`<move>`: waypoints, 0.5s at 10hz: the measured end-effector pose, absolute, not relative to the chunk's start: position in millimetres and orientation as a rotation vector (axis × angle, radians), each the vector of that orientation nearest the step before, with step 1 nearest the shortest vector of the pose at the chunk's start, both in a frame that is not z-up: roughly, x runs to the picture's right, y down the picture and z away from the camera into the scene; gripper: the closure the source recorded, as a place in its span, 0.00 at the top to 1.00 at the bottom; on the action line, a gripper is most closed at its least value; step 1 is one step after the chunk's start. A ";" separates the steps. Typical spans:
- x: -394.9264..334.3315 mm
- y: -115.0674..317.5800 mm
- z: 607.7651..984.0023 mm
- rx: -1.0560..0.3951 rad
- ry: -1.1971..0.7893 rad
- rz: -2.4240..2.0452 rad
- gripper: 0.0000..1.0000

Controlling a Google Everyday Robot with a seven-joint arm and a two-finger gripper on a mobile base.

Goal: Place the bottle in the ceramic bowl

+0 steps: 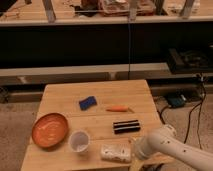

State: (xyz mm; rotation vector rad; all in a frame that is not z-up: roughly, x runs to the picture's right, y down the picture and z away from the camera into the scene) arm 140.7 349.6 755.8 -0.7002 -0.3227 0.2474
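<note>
The bottle (114, 152) is small and whitish with a mottled label, and lies on its side near the front edge of the wooden table (100, 97). The ceramic bowl (50, 130) is wide, shallow and orange-brown, and sits at the table's front left. My gripper (131, 154) is at the end of the white arm (170, 145) that comes in from the lower right. It sits right at the bottle's right end.
A white translucent cup (79, 141) stands between the bowl and the bottle. A black bar (126, 126) lies just behind the bottle. An orange carrot-like object (119, 108) and a blue object (87, 103) lie mid-table. Dark shelving stands behind the table.
</note>
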 end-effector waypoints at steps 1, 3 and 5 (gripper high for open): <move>140.7 349.6 755.8 -0.700 -0.323 0.247 0.82; 140.7 349.6 755.8 -0.700 -0.323 0.247 0.80; 140.8 349.4 755.8 -0.700 -0.323 0.248 0.62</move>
